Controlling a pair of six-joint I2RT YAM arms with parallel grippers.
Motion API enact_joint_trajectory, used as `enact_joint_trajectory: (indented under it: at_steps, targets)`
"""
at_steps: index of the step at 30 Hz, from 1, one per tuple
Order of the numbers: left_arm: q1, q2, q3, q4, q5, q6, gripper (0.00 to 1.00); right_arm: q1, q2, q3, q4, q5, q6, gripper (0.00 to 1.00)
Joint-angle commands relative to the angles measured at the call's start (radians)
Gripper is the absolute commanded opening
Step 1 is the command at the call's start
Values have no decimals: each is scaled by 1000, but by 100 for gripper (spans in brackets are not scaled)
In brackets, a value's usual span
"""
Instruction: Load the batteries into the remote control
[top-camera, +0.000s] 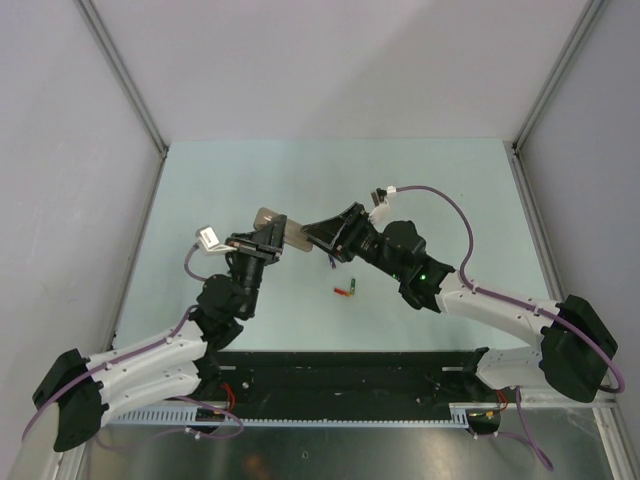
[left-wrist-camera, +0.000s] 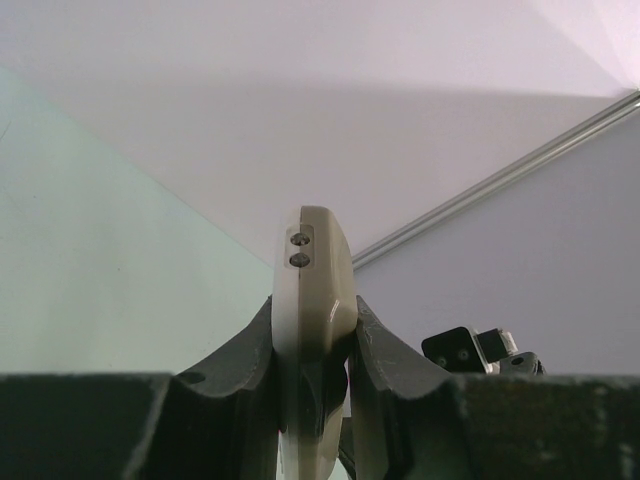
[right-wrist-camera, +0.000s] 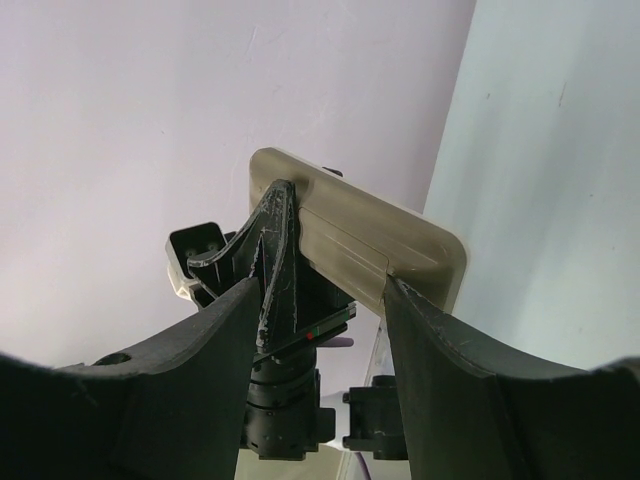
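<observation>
One remote control (left-wrist-camera: 318, 270): lifted off the tabletop (top-camera: 250, 170)
Left tool (left-wrist-camera: 312, 315): pinched tight on its flat faces
Right tool (right-wrist-camera: 335, 240): part open astride one end, can't tell if it's gripping
Batteries (top-camera: 347, 291): loose on the tabletop
Handling: probably light, stiff, slick plastic; I'd grab the long edges

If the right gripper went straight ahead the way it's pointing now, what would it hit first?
The remote control, clamped in the left gripper. It lies just ahead of the open fingers of the right gripper. Depth is unclear, so they may be almost touching it.
</observation>
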Motion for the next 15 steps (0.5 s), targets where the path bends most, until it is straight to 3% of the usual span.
enact_joint_trajectory:
  at_steps: [1,15]
  targets:
    - [-34,21,4,33,219,-84,0,36,1,40,100,-79,11,57]
    - [-16,23,-2,29,223,-96,0,37,-19,48,68,-71,-9,57]
